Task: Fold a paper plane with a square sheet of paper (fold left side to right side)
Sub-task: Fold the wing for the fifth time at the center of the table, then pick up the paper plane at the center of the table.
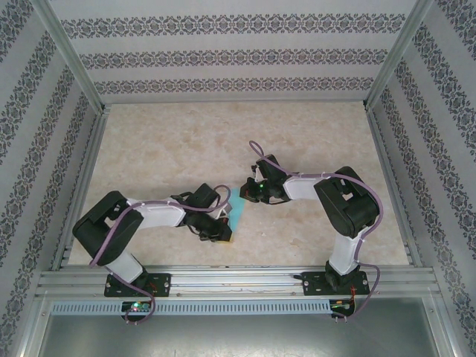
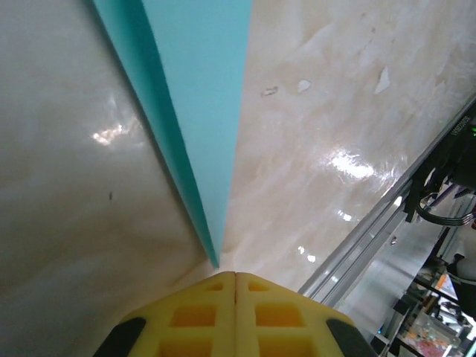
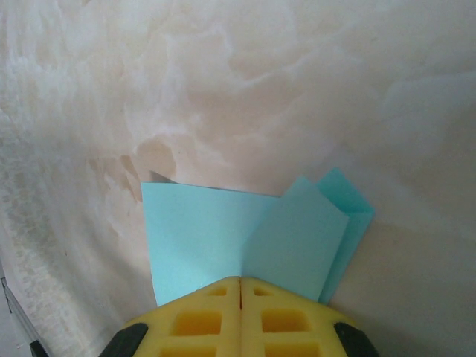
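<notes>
Long paper plane (image 1: 236, 211) points at left fingers (image 2: 190, 316)

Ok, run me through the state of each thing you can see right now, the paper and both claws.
sheet of paper: folded into a smaller shape with overlapping flaps, lying on the table.
left claw: shut, tips right at the paper's narrow point.
right claw: shut, tips over the folded flaps; can't tell whether it presses on them.
</notes>
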`<control>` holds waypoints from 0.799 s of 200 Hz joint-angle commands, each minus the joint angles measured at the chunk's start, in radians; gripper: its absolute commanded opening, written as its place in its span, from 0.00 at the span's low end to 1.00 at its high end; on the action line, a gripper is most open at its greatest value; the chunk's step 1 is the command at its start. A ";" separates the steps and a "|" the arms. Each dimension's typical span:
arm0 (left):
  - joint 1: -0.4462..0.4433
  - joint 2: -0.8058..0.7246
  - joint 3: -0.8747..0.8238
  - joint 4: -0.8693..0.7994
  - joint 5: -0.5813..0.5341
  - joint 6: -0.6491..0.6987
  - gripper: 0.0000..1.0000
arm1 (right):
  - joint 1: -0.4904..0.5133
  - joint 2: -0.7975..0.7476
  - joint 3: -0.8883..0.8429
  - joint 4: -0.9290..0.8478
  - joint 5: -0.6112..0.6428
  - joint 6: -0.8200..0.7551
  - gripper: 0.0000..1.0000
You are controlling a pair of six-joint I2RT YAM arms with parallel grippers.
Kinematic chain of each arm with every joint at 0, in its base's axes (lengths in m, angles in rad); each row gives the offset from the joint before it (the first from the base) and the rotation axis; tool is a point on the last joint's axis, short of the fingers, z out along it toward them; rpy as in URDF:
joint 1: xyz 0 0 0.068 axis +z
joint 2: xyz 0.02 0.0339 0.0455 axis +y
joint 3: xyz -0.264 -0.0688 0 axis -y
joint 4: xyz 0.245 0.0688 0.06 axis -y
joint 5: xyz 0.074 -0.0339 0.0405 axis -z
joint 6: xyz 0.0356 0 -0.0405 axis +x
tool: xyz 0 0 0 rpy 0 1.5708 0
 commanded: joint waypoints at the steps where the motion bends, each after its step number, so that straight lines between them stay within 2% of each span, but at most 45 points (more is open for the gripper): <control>1: -0.011 -0.082 0.007 -0.061 -0.053 0.043 0.02 | -0.010 0.034 0.002 -0.143 0.082 -0.031 0.00; 48: 0.002 -0.266 0.004 -0.073 -0.174 0.089 0.04 | -0.010 0.004 0.043 -0.144 0.067 -0.037 0.00; 58: 0.011 -0.307 0.003 -0.075 -0.213 0.096 0.11 | -0.010 -0.001 0.051 -0.148 0.068 -0.040 0.00; 80: 0.041 -0.395 -0.001 -0.066 -0.295 0.113 0.18 | -0.010 -0.014 0.064 -0.159 0.073 -0.044 0.00; 92: 0.065 -0.442 -0.002 -0.064 -0.345 0.126 0.27 | -0.008 -0.021 0.074 -0.169 0.077 -0.048 0.00; 115: 0.110 -0.510 -0.004 -0.059 -0.428 0.153 0.32 | -0.007 -0.043 0.091 -0.193 0.092 -0.061 0.03; 160: 0.168 -0.564 0.000 -0.046 -0.514 0.199 0.57 | -0.005 -0.085 0.130 -0.261 0.126 -0.097 0.09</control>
